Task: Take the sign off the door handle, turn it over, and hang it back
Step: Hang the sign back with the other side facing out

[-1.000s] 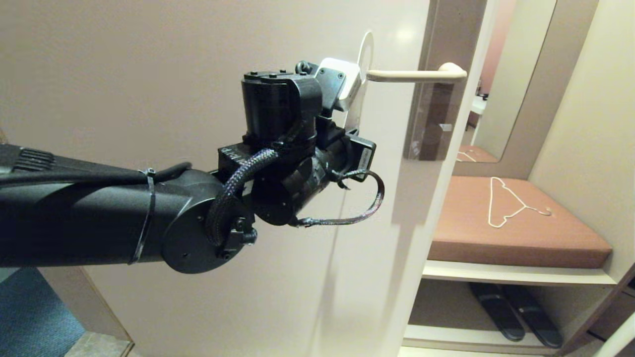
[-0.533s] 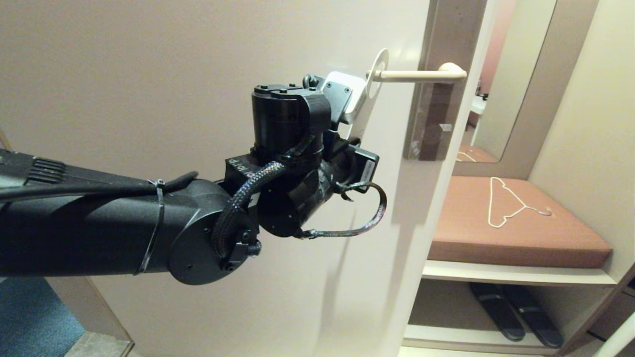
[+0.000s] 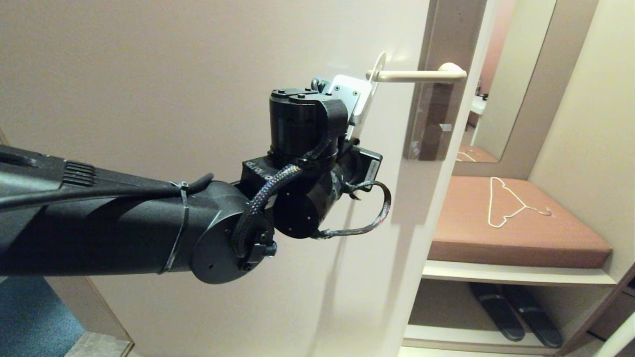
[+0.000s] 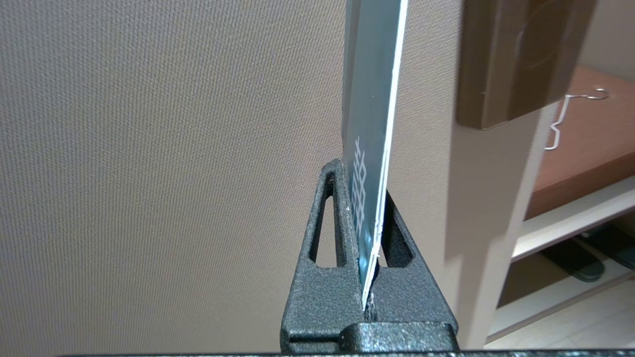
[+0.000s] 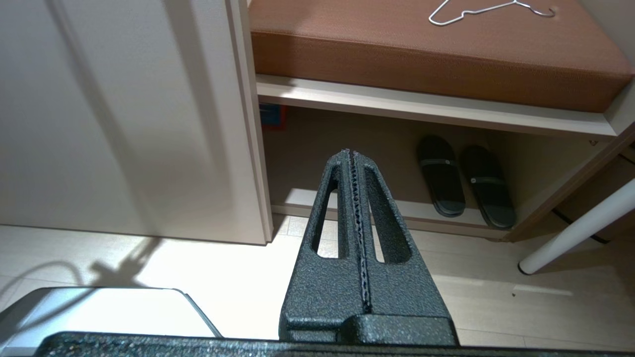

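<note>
Pale beige door [image 3: 173,74] fills the frame's left and centre. Black left hand [image 4: 369,208] — clenched on the flat blue-and-white card sign [image 4: 372,99]. Sign's ring sits at the slim cream metal door handle's [image 3: 416,75] tip, upper centre. Right hand [image 5: 353,156] — clenched, empty, pointing nearly level.

from my screen i see a brown padded bench [image 3: 516,233] at about 4 o'clock in the head view. a thin white wire hanger [image 3: 506,202] lies flat on top of it, with its hook pointing toward 3 o'clock. under the bench there is a low shelf space, and two black slippers [image 3: 516,312] sit side by side on its floor [image 3: 446,342] at about 5 o'clock. the pale room floor [image 5: 248,282] is in front of them.
</note>
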